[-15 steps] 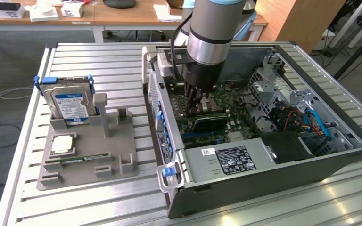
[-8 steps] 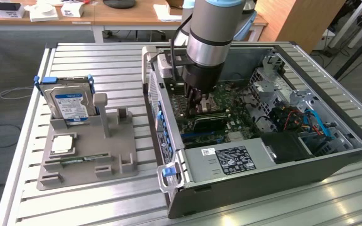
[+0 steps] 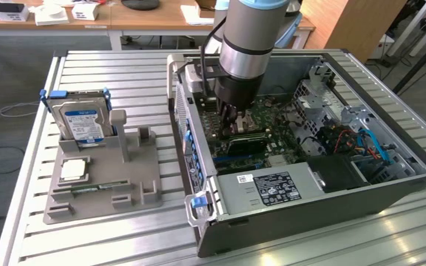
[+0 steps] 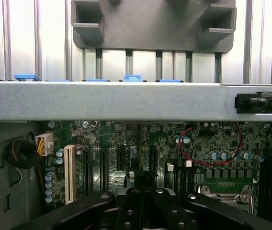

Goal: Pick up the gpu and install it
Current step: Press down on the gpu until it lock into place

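Down inside the open computer case (image 3: 331, 183), the hand (image 4: 145, 191) is seen closed over the motherboard (image 4: 203, 143), and one dark card — the gpu (image 3: 246, 145) — sits on the board just beside it. One hard drive (image 3: 82, 122) stands in one grey holder (image 3: 106, 183) on the slatted worktop (image 3: 87, 238), well apart from the case's edge.

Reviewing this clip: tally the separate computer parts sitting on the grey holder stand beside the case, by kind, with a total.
Hard drive, upright in the stand: 1
Processor chip, lying flat: 1
Memory stick, lying in its slot: 1
Total: 3
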Robot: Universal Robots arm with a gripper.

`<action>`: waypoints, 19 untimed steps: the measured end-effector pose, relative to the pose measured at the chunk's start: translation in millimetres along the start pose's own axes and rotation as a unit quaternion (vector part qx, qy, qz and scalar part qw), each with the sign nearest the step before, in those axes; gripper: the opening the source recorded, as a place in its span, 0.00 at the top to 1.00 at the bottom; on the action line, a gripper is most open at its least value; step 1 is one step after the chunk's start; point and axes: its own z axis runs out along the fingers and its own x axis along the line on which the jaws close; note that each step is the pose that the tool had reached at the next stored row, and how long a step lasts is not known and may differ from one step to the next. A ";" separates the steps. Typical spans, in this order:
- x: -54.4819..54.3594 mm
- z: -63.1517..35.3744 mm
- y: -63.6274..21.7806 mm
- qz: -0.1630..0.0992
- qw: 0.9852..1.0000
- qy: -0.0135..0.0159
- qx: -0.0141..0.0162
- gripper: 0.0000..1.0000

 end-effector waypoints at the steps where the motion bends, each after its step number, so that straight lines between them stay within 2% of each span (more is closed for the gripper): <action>1: 0.0 0.0 0.0 0.000 1.000 0.000 0.000 0.89; 19: 0.0 1.9 0.0 0.000 1.000 0.000 0.000 0.89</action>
